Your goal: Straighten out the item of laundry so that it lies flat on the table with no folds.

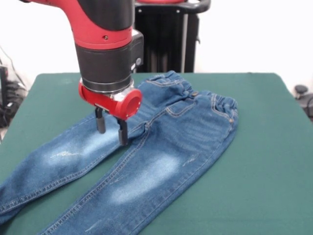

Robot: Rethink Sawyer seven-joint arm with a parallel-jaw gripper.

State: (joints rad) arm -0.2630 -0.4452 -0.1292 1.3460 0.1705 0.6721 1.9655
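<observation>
Gripper poised over nearly flat jeans on the green table

Below and left of the gripper (111, 128), whose black fingers (100, 122) stand apart, empty, tips well above denim, lies one faded-thigh leg of the jeans (161, 166); a careless pinch here could bunch this stiff cloth into a fresh ridge. To its right, the second leg and the gathered elastic waistband (222, 105) rest smoothly on the felt-like table (264, 161); dragging could skew them.

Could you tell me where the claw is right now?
Front view: the claw is left of centre, open, over the jeans' left leg.
</observation>
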